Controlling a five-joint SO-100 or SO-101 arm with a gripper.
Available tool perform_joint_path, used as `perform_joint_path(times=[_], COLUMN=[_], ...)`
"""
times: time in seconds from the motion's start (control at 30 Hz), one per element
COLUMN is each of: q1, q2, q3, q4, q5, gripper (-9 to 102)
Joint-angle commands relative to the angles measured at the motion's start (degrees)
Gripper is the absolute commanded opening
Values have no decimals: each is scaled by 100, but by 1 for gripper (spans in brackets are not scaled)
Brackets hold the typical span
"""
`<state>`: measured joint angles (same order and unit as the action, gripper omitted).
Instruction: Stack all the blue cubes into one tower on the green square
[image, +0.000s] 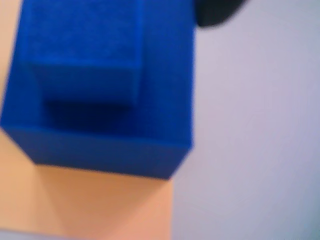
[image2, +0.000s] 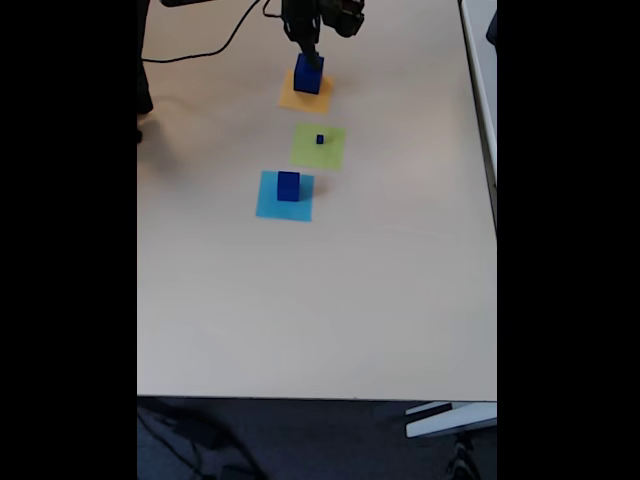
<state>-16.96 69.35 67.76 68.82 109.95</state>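
Fixed view, left to right: the light blue square (image2: 284, 196) carried one blue cube (image2: 289, 185), the orange square (image2: 305, 93) carried a two-cube stack (image2: 308, 73) with the gripper (image2: 309, 48) just above it, and the green square (image2: 319, 146) held only the tiny cube (image2: 320, 139). Wrist view was blurred; it showed a smaller cube (image: 82, 55) on the big cube (image: 100, 135). Whether the jaws were spread or pinching, I could not tell. Probably the step was grasping that top cube: centre over it, grip low, and lift straight so the base stays put.
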Motion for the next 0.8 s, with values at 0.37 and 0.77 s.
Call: perform_joint_path(times=[0.37,0.77], q1=[26,35], q2=[-114,-202], q3=[-633,-668], q4=[211,211], q5=[-229,-299], gripper=[26,19])
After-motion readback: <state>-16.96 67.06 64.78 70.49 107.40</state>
